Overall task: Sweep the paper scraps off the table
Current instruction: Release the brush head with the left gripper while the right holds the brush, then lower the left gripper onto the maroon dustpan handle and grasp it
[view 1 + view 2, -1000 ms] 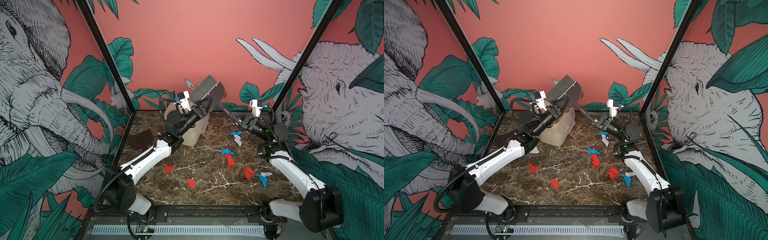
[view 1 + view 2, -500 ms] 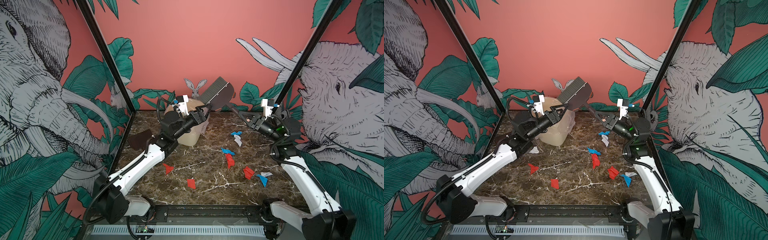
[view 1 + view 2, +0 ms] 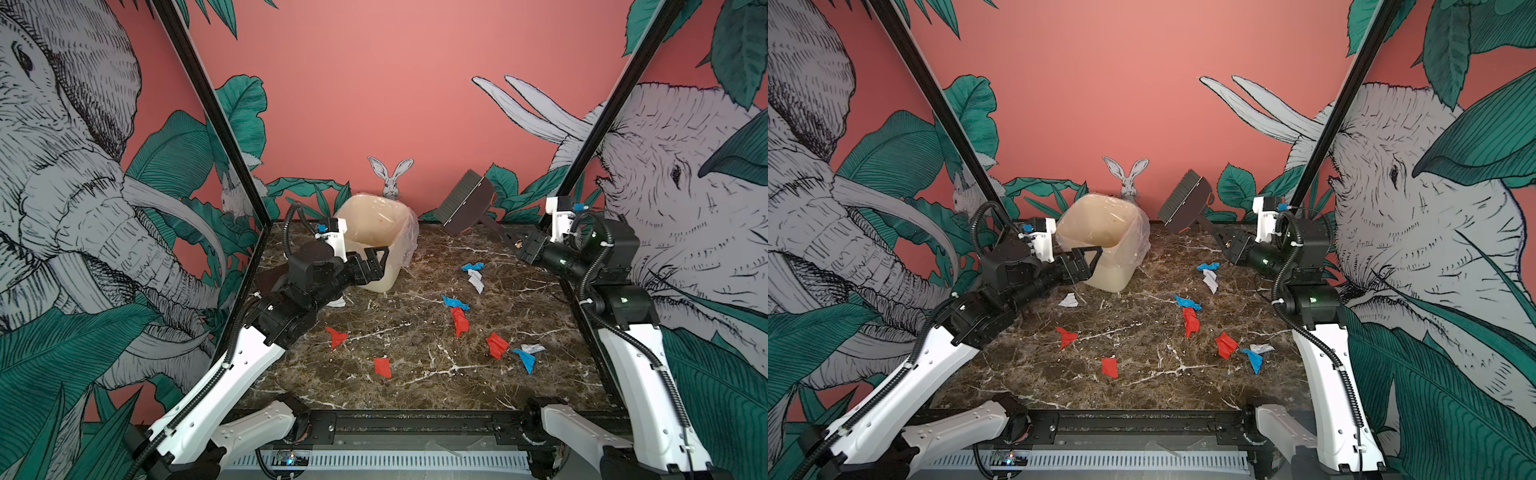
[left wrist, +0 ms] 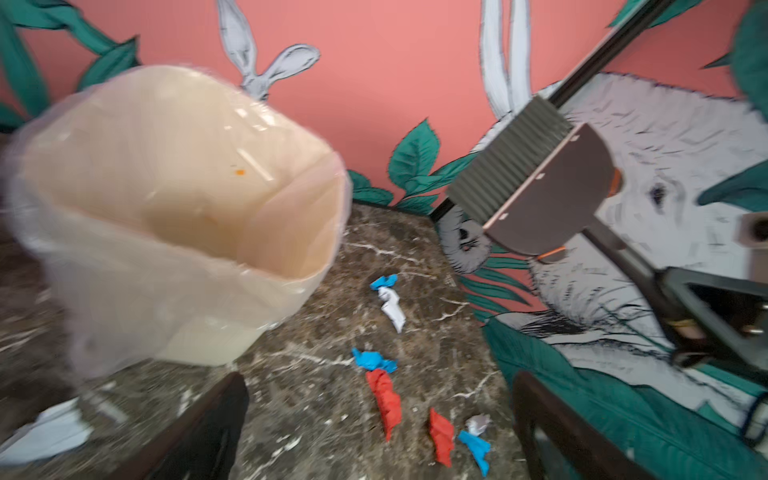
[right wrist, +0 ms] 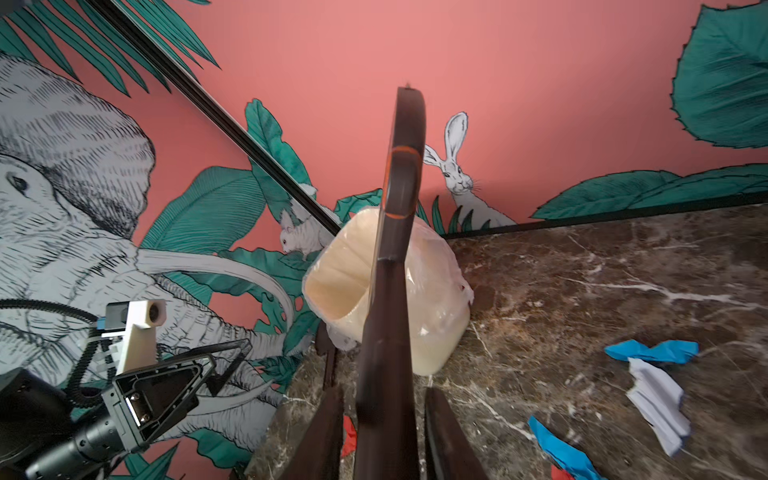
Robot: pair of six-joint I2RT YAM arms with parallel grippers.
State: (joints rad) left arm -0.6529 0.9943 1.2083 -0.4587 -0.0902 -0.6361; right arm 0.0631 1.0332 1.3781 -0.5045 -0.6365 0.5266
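Left gripper (image 3: 383,262): fingers (image 4: 208,424) spread wide with nothing between them. It is held up in the air, on the near side of the bin and clear of it.
Right gripper (image 3: 521,249): clamped on the brush handle. In the right wrist view the handle runs straight out between the two fingers (image 5: 328,432).
Brush (image 3: 467,203): lifted clear of the tabletop, head tilted, bristles pointing up toward the back wall. It is to the right of the bin.
Bin (image 3: 399,249): cream, lined with a clear plastic bag, at the back of the tabletop and left of centre.
Paper scraps (image 3: 459,320): all lying on the tabletop, mostly in its right half. A blue and white pair (image 3: 473,274) lies nearest the right gripper. Red, blue and white pieces trail forward from there. Two red ones lie left of centre (image 3: 1109,368), and one white scrap (image 3: 1068,300) lies by the left arm.
Tabletop (image 3: 415,386): dark brown marble pattern with white veins.
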